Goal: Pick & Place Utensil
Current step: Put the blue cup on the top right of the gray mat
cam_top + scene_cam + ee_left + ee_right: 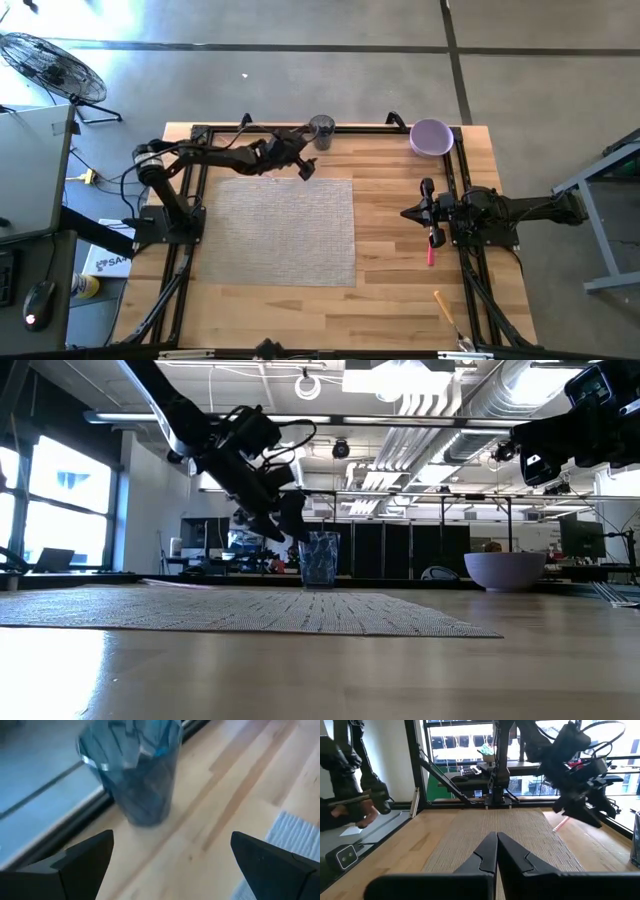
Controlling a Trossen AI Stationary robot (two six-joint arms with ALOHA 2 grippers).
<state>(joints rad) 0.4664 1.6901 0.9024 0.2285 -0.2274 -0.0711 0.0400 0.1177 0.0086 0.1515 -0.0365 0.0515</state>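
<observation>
Wooden counter [400,280], grey woven placemat [285,232] centred. Left arm stretched along far edge, left gripper [305,168] above the placemat's far corner, near the clear glass cup [321,131], fingers wide, empty. Right gripper [408,213] parked right side, fingers closed, empty. Red-handled utensil [431,250] lies just beside it.

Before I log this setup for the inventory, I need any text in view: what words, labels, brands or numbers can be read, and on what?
"SA": the start of a cut-off word on the white box on the floor left of the table; the rest is hidden.
No other readable text; the cup, bowl and mat show no lettering.
</observation>
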